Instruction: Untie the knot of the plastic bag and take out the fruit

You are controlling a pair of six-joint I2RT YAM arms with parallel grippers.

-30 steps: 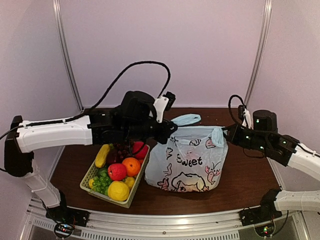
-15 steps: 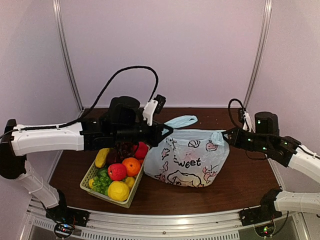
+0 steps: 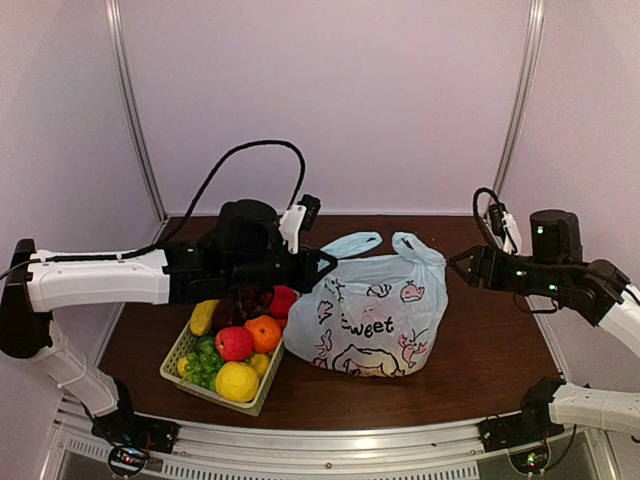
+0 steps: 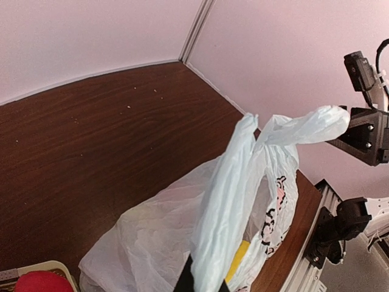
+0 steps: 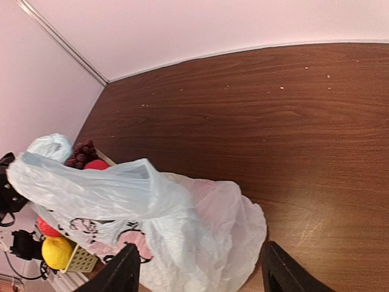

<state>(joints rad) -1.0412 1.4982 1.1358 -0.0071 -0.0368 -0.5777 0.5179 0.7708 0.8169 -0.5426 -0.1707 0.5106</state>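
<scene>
Left fingers (image 3: 328,262) clench the plastic bag (image 3: 400,300) by 1 handle (image 3: 352,243); right fingers (image 3: 458,265) spread, free; print (image 3: 365,325) reads "Sweet".

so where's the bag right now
In the top view the plastic bag sits mid-table, right beside the fruit basket on its left, one handle pinched by the left hand.

**ARM EXTERIOR**

The left arm (image 3: 100,278) and right arm (image 3: 575,285) have white link shells and black joint housings. Above the table (image 3: 480,350), a black cable (image 3: 250,150) loops over the left wrist housing, and green indicator lights (image 3: 520,270) dot the right one. The right gripper (image 5: 200,246) has matte black fingers (image 5: 121,274).
</scene>
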